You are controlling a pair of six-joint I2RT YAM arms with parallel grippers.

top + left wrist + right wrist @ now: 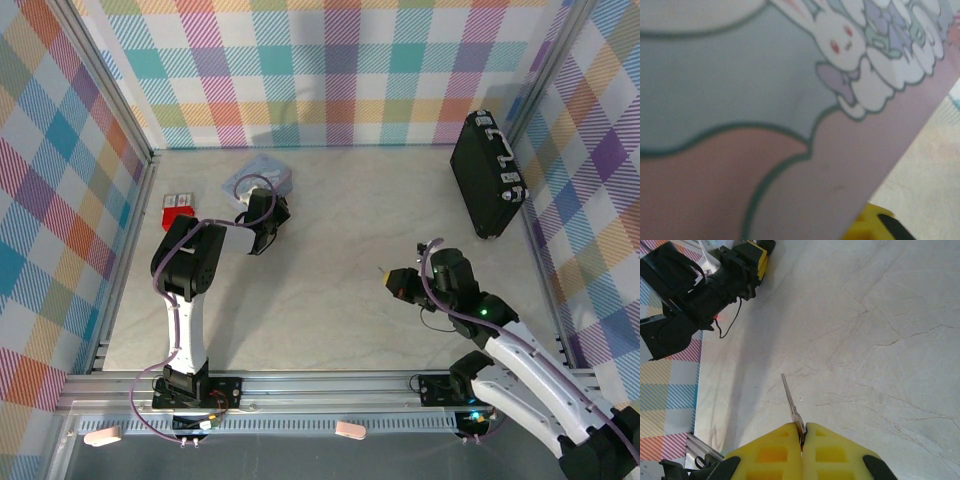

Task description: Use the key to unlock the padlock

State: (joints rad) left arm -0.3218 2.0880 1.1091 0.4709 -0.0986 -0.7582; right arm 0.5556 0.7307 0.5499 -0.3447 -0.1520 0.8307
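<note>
The right gripper pinched the key by its end, a thin hold that might twist on insertion; the left gripper, against the bunny-printed tin, hid its jaws.

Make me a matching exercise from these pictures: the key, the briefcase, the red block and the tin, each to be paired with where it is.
Things:
1. key
2. briefcase
3. red block
4. tin

Places:
A. beside the left wall
B. pinched in the jaws of the right gripper
C. far right corner of the table
D. far side, left of centre, with a rabbit printed on it

Pairs: 1-B, 2-C, 3-A, 4-D
</note>
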